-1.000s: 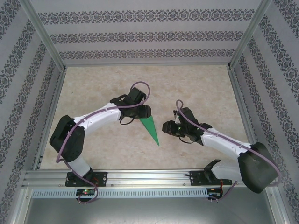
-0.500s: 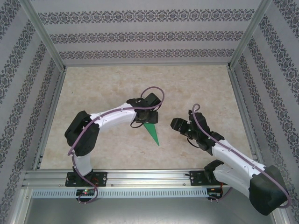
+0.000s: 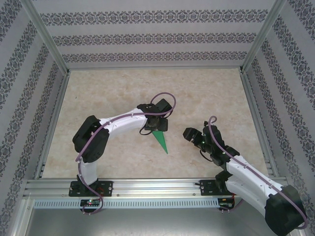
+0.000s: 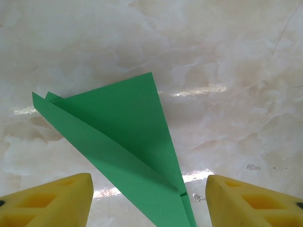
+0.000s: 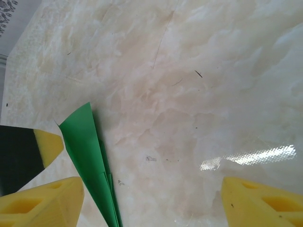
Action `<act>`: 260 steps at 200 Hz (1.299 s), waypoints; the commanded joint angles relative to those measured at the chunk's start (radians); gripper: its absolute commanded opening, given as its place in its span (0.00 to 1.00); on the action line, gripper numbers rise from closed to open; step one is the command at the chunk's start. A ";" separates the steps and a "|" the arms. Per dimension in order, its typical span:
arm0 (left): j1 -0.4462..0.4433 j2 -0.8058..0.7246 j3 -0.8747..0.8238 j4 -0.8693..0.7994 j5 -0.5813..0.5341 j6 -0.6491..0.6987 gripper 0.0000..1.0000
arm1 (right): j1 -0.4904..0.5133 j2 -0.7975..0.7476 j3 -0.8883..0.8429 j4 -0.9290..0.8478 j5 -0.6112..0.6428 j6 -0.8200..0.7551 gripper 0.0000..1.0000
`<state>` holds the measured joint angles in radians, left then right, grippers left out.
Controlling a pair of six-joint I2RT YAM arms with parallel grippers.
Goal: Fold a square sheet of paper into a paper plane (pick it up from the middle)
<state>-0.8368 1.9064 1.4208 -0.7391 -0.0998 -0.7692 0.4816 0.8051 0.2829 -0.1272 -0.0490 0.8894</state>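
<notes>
Shows the paper plane (image 3: pixel 160 139) lying flat on the pale marbled surface (image 3: pixel 113 93), a slim bright-green dart. Hides its wide end beneath the left fingers (image 3: pixel 158 126) in the top view and lets the sharp nose point out from under them, toward the arm bases.

From the left wrist, finds the paper plane (image 4: pixel 123 142) on the surface (image 4: pixel 227 56) ahead of the left fingers (image 4: pixel 52 198), its narrow part running back between the two yellow pads. Passes nearer the right-hand pad and touches neither. Shows one long crease across the green sheet and a small layered corner at the far left. Leaves the left fingers released, with the pads wide apart and grasping nothing.

Puts the right fingers (image 3: pixel 188 132) beside the nose half of the plane, near it but apart, with bare surface between.

From the right wrist, finds the paper plane (image 5: pixel 87 151) just beside the left-hand pad of the right fingers (image 5: pixel 42 203), with much free surface (image 5: pixel 199 94) up to the other pad. Shows also one tip of the left fingers (image 5: pixel 47 145) above the green edge. Leaves the right fingers released as well, spread wide, holding nothing.
</notes>
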 commanded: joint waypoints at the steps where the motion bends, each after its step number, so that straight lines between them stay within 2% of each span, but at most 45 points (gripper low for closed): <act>1: -0.008 0.013 0.024 -0.063 -0.021 -0.010 0.65 | -0.011 -0.011 -0.007 0.025 0.021 0.005 0.78; 55: -0.010 0.018 0.023 -0.095 -0.041 -0.034 0.65 | -0.012 0.040 0.003 0.045 -0.001 0.008 0.79; 123: -0.013 0.042 0.037 -0.078 -0.006 -0.012 0.67 | -0.012 0.152 0.053 0.063 -0.081 -0.025 0.81; 165: -0.013 0.040 0.031 -0.051 0.010 -0.003 0.74 | -0.012 0.265 0.116 0.087 -0.152 -0.048 0.81; 179: -0.013 0.038 0.029 -0.037 0.021 0.009 0.80 | -0.013 0.302 0.138 0.081 -0.168 -0.057 0.82; 199: -0.013 0.035 0.031 -0.038 0.016 0.010 0.81 | -0.010 0.347 0.161 0.080 -0.180 -0.058 0.81; 260: -0.013 0.054 0.029 -0.072 -0.009 0.003 0.77 | -0.011 0.397 0.187 0.088 -0.199 -0.060 0.82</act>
<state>-0.8391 1.9427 1.4307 -0.7940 -0.0883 -0.7719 0.4751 1.1946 0.4389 -0.0669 -0.2268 0.8463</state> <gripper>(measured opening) 0.781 0.814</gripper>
